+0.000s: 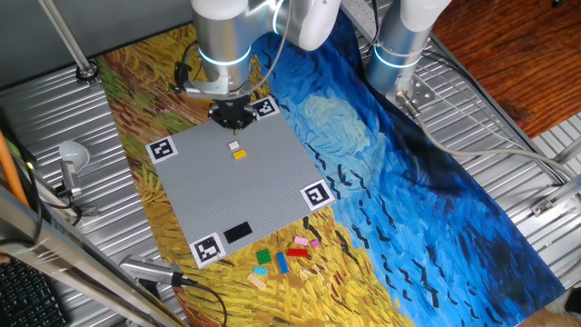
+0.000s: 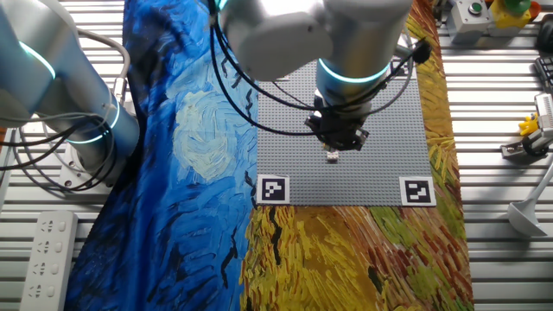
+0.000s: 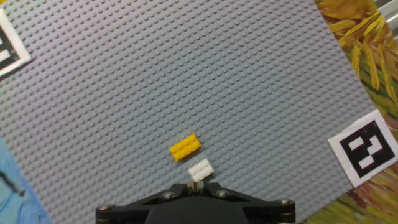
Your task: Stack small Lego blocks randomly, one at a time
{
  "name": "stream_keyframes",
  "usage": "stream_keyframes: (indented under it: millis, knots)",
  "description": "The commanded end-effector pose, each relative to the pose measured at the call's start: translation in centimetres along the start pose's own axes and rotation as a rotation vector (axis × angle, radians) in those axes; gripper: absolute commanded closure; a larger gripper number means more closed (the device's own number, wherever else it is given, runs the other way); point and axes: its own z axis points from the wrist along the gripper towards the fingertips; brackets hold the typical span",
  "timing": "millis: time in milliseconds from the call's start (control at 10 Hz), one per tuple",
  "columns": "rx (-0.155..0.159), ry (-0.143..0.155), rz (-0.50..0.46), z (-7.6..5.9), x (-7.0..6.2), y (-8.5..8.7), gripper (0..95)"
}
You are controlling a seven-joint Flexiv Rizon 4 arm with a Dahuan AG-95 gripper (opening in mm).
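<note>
My gripper [image 1: 232,121] hangs over the far part of the grey baseplate [image 1: 263,195], its jaws closed together with nothing between them. Just in front of its fingertips [image 3: 196,186] a white brick [image 3: 200,169] sits on the plate, with an orange-yellow brick [image 3: 185,148] beside it. Both also show in one fixed view, white [image 1: 234,144] and yellow [image 1: 240,154]. In the other fixed view the gripper [image 2: 338,141] hides most of them. Loose small bricks lie off the plate's near edge: red [image 1: 298,252], blue [image 1: 282,262], teal [image 1: 262,258], pink [image 1: 301,241].
A flat black rectangle [image 1: 238,232] lies on the plate's near edge. Black-and-white markers [image 1: 316,194] sit at the plate's corners. A second arm's base [image 1: 398,45] stands at the far right on the painted cloth. Metal fittings [image 1: 73,163] stand to the left.
</note>
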Motion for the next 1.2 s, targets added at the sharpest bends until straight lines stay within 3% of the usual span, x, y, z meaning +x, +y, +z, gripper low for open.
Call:
stream_keyframes:
  millis: [100,1200]
  knots:
    - [0.003,0.004,-0.013,0.3,0.0,0.0,95.0]
    - [0.005,0.007,0.048,2.4,-0.4,-0.6,95.0]
